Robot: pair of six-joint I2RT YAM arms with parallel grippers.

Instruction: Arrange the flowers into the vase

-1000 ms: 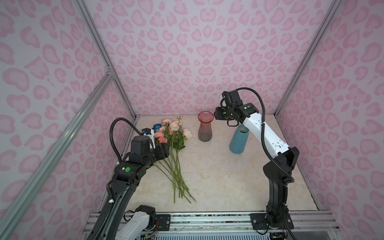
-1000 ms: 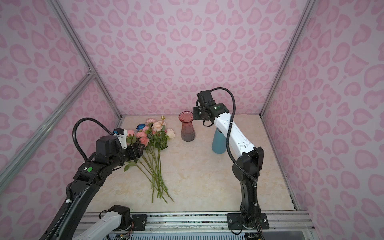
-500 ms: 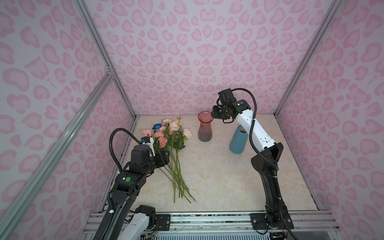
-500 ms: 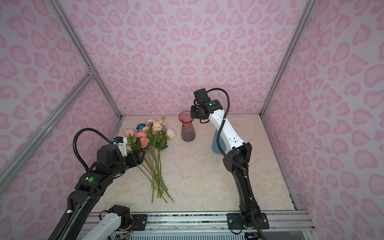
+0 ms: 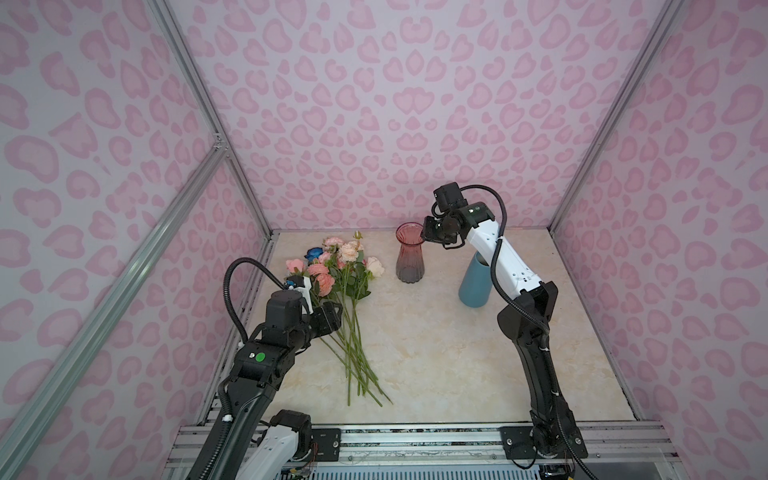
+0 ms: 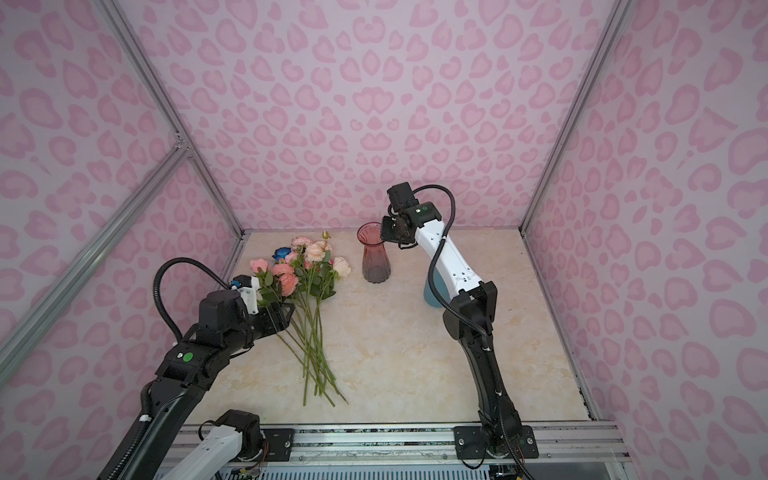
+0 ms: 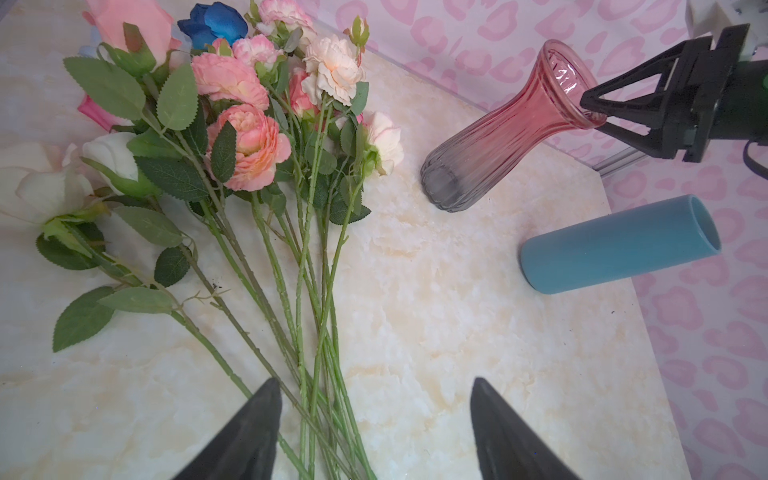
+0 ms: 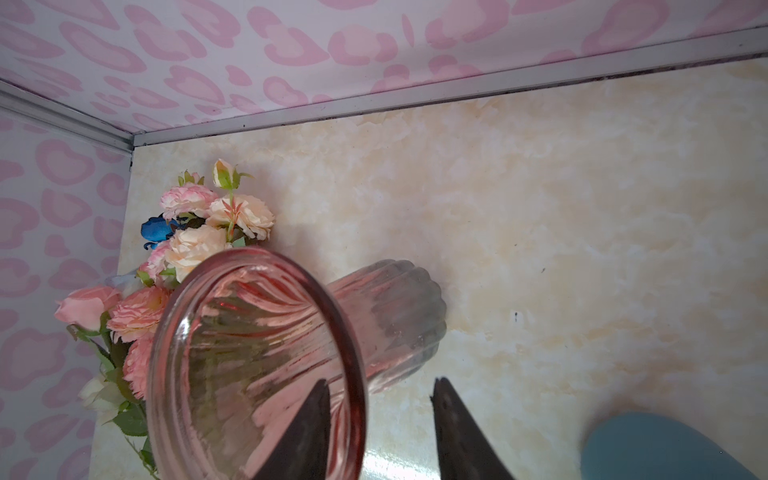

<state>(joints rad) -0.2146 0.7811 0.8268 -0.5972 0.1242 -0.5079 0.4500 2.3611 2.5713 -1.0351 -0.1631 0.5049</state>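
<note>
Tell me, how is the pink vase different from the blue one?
The pink vase is see-through ribbed glass with a flared rim; the blue vase is solid, smooth and straight. The right gripper straddles the pink vase's rim; nothing grips the blue vase. Both stand upright without flowers.
</note>
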